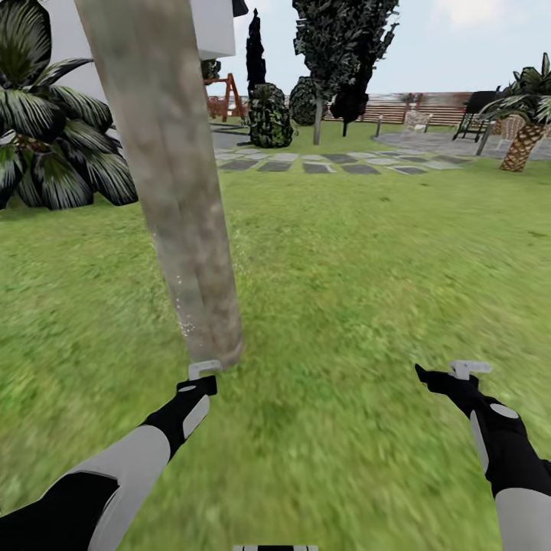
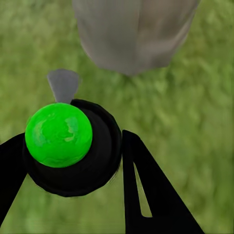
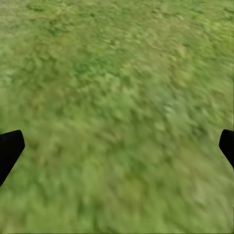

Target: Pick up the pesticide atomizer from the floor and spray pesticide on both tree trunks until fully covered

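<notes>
One of the trees stands close ahead on the lawn, its thick mottled grey-brown tree trunk [image 1: 172,176] leaning slightly; its base [image 2: 134,34] looms in the left wrist view. Faint white specks of pesticide [image 1: 180,310] dot the trunk's lower left edge. My left gripper [image 1: 203,376] sits just in front of the trunk's foot, shut on the pesticide atomizer [image 2: 58,134], a dark round body with a bright green dot and a grey nozzle [image 2: 63,84] pointing toward the trunk. My right gripper [image 1: 451,373] hovers open over bare grass, its fingertips [image 3: 9,146] far apart.
Big-leaved dark plants [image 1: 53,130] crowd the left. Stepping stones [image 1: 321,163], dark shrubs [image 1: 269,115], a thin-trunked dark tree [image 1: 337,53] and a brown slat fence [image 1: 405,107] lie far ahead. A scaly palm [image 1: 526,141] stands at the far right. Open grass [image 1: 367,260] spreads ahead and right.
</notes>
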You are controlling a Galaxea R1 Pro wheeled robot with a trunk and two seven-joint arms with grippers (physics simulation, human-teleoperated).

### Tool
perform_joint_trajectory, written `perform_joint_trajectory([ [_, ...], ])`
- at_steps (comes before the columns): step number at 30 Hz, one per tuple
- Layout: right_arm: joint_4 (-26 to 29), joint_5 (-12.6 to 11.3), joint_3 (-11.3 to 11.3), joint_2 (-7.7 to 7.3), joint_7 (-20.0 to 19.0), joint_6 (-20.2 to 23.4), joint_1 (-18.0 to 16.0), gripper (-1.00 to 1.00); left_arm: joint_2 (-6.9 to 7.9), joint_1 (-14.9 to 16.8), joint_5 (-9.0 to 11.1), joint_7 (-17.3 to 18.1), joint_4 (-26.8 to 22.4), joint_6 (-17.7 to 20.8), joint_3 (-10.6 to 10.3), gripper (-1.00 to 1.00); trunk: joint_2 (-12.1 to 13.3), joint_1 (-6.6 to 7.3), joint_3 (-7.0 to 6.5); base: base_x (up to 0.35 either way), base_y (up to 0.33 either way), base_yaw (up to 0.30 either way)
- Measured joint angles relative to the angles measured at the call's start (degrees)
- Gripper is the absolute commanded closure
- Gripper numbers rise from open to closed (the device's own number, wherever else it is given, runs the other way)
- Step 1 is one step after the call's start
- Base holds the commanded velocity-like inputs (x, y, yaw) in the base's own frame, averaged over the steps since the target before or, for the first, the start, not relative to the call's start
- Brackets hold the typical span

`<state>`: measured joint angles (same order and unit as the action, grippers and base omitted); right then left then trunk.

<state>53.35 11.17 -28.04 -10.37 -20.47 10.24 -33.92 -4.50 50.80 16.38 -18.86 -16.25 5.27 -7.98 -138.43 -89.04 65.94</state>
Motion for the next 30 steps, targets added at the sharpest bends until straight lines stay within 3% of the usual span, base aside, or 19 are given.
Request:
perform_joint_trajectory([
  [4, -0.5, 0.0, 0.0, 0.0, 0.0, -2.5, 0.0, -1.0, -0.07, 0.0, 0.0, 0.1, 0.0, -0.4, 0.0, 1.0, 0.0, 0.0, 0.0, 0.172, -0.223, 0.273],
  [14, -0.5, 0.0, 0.0, 0.15, 0.0, -2.7, 0.0, -1.0, -0.16, 0.0, 0.0, -0.2, 0.1, -0.5, 0.0, 1.0, 0.0, 0.0, 0.0, 0.007, -0.272, 0.114],
  [30, -0.8, 0.0, 0.0, 0.18, 0.0, -2.7, 0.0, -1.0, -0.16, 0.0, 0.1, -0.3, 0.1, -0.5, 0.0, 1.0, 0.0, 0.0, 0.0, 0.106, -0.27, 0.271],
])
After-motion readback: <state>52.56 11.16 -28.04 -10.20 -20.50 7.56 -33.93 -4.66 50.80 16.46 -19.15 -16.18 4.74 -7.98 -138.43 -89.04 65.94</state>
